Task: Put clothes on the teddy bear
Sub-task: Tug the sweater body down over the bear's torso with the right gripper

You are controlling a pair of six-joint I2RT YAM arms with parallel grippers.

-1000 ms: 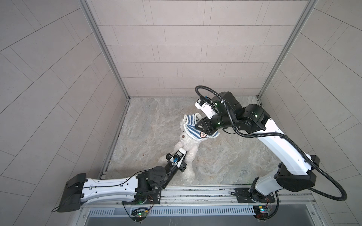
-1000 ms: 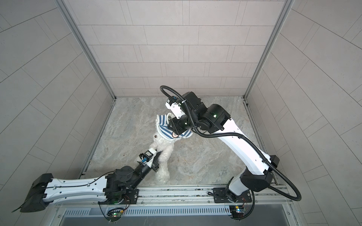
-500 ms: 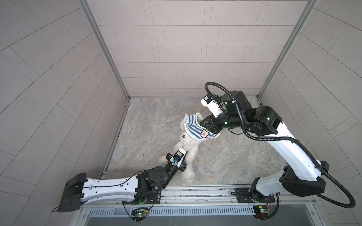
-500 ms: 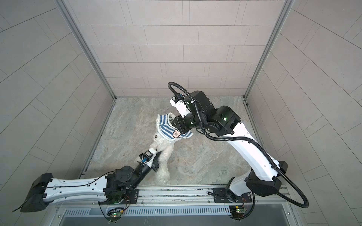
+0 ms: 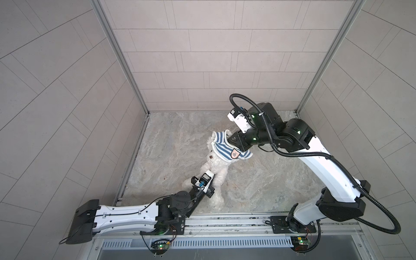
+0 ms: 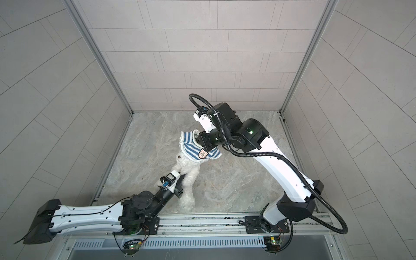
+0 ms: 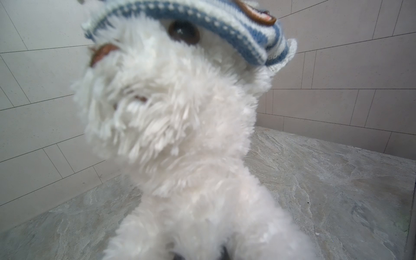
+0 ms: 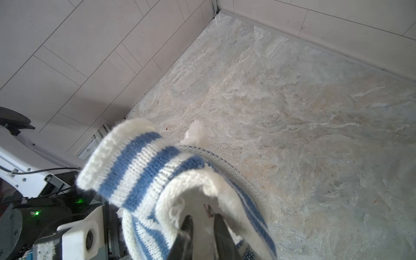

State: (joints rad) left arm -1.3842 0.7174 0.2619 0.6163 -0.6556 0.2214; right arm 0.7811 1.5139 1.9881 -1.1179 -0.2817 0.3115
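The teddy bear is fluffy and white, held upright and leaning over the marble floor. My left gripper is shut on its lower body, and fur buries the fingertips in the left wrist view. The blue-and-white striped shirt sits over the bear's head like a cap, its hem just above one eye. My right gripper reaches into the shirt's upper opening, jaws close together on pale knit. The badge faces up.
Tiled walls close in the back and both sides. A metal rail with both arm bases runs along the front edge. A small brown speck lies on the floor left of the bear.
The right arm has moved slightly back and to the right, and its jaws have narrowed at the shirt's opening. The shirt's top edge shifted a little with it. The left arm and the bear's body held still.
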